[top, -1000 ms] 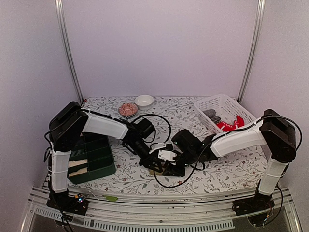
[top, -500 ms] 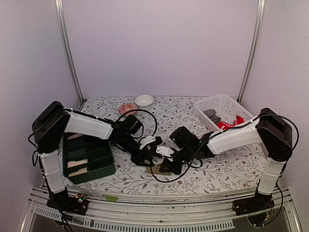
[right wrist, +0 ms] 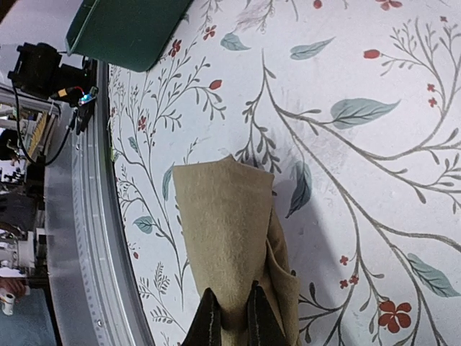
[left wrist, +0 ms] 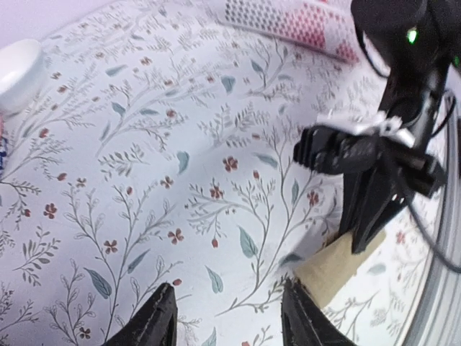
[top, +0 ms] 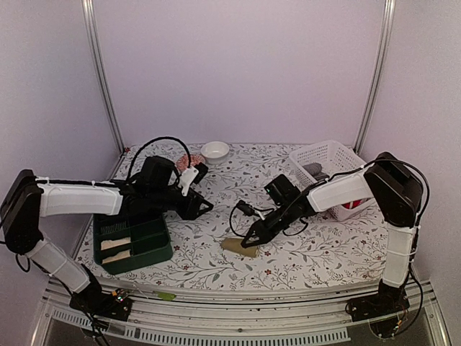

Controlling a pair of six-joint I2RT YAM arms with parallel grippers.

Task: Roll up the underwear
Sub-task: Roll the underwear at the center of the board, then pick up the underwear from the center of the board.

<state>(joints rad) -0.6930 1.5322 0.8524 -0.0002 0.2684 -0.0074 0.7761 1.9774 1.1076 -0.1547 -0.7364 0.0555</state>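
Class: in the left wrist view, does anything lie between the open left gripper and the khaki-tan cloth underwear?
Nothing visible: only bare floral tablecloth separates the left gripper from the khaki-tan cloth underwear, which the right gripper pinches.

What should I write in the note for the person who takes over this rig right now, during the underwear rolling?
Left gripper: open, empty, above the floral table.
Right gripper: shut on one end of the khaki underwear, which lies on the table near the front edge.
A grey garment sits in the white basket.
Done: the khaki piece looks folded in layers, not a tight roll.
Left: finish this roll, then do the basket pieces.
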